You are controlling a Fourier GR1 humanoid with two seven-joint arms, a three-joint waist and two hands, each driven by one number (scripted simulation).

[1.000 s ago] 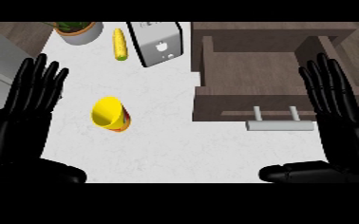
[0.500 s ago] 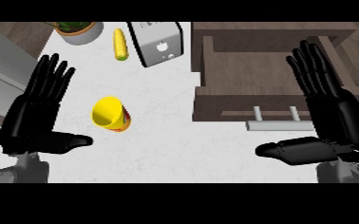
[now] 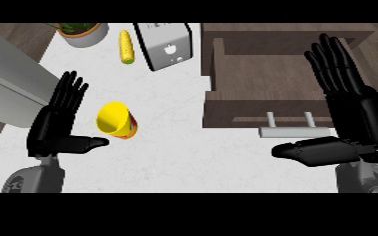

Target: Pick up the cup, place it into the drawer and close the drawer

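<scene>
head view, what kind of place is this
Most likely a kitchen counter: a white marbled countertop with an open wooden drawer at its right, a toaster and a corn cob along the back, and a yellow cup standing beside the robot's left hand.

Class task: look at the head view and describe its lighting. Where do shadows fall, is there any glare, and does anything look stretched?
Head view: even, soft light, no glare on the white counter; only a faint shadow beneath the yellow cup; the open drawer has a darker interior; the right hand, near the edge, looks larger and elongated beside the left hand.
</scene>
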